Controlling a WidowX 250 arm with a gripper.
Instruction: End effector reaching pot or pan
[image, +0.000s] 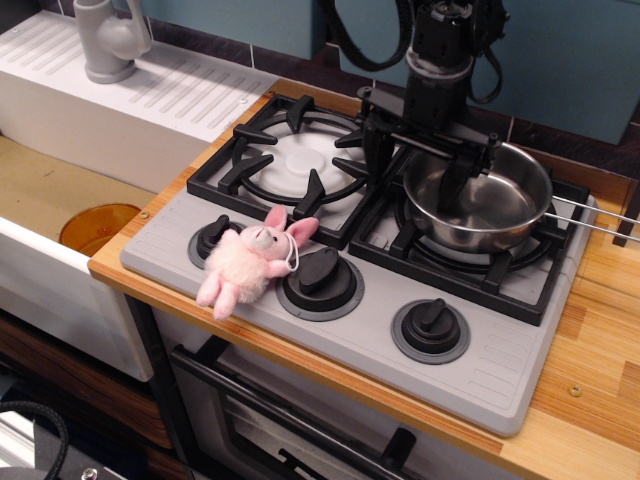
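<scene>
The shiny steel pan (497, 207) sits on the right rear burner, its thin wire handle (596, 211) pointing right. My black gripper (414, 168) hangs from above at the pan's left rim with its two fingers spread. The left finger (378, 148) is outside the pan, over the gap between the burners. The right finger (451, 183) reaches down inside the pan. The jaws are open and hold nothing.
A pink plush bunny (249, 266) lies on the grey stove front between two black knobs. The left burner grate (293, 160) is bare. A sink with an orange disc (96, 226) and a grey faucet (108, 40) are at the left. The wooden counter (600, 330) lies to the right.
</scene>
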